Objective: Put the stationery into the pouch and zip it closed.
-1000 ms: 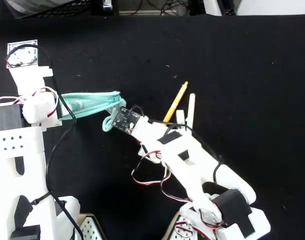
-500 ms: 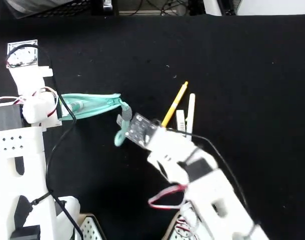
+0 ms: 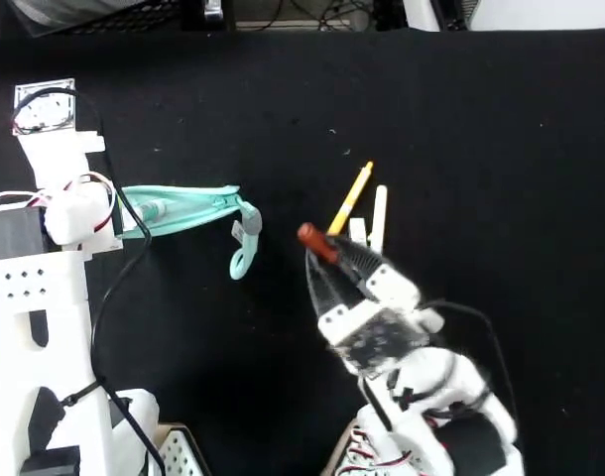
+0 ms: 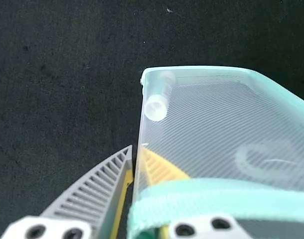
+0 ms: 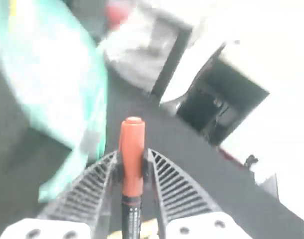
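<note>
The right gripper (image 5: 132,155) was clamped on a red-capped pen (image 5: 132,142), cap forward. The left gripper (image 4: 134,162) pinched one end of the pouch (image 3: 179,210). Its opening looked narrow, so the pen might have butted the rim, slipped in the grip, or pushed the pouch aside. Beyond, a pencil (image 3: 350,201) lay loose.

Black table (image 3: 481,119), tangled cables (image 3: 302,12) along its far edge

Place: robotics lab bench.
Surface: black cloth (image 3: 501,129) under me.
Far edge: cables (image 3: 332,12) and a mesh rack (image 3: 104,14).
Build: my white printed arms (image 3: 45,297), loose wires (image 3: 110,208).
</note>
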You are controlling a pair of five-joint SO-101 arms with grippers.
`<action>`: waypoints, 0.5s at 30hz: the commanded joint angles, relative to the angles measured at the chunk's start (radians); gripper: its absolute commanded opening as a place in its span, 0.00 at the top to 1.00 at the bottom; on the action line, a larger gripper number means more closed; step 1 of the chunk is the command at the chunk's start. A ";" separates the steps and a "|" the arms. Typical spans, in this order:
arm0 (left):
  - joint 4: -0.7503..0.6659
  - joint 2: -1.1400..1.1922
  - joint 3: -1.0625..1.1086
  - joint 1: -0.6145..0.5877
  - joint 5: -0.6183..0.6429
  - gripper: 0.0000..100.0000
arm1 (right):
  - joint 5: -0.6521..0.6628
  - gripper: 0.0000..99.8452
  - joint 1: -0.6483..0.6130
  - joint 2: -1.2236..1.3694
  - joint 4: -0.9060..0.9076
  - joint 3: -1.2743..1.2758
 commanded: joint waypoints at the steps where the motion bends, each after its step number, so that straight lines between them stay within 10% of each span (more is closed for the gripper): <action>1: -0.003 0.015 0.039 0.001 0.005 0.97 | -0.133 0.99 0.012 0.173 -0.129 -0.225; 7: -0.003 0.017 0.039 0.005 0.005 0.97 | -0.387 0.99 -0.057 0.526 -0.249 -0.581; 15: -0.002 0.017 0.041 0.004 0.005 0.97 | -0.405 0.99 -0.290 0.803 -0.374 -0.693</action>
